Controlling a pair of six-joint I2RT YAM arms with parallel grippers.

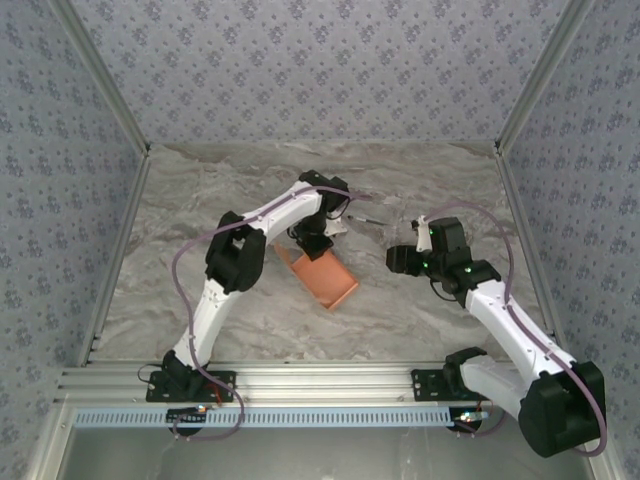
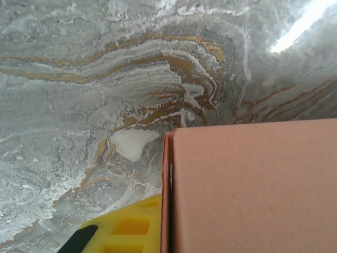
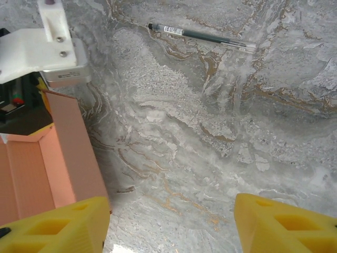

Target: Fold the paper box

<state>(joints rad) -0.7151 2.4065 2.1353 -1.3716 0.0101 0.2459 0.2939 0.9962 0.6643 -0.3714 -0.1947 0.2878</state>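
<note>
Paper box (image 3: 50,158) left, pen (image 3: 202,36) far, marbled table (image 3: 210,137)

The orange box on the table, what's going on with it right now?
The left gripper is clamped on a wall at the far end of the paper box, which sits partly formed, walls up and top open, on the marble table. The right gripper hangs open beside the box without touching it. A pen lies on the table farther back.
</note>
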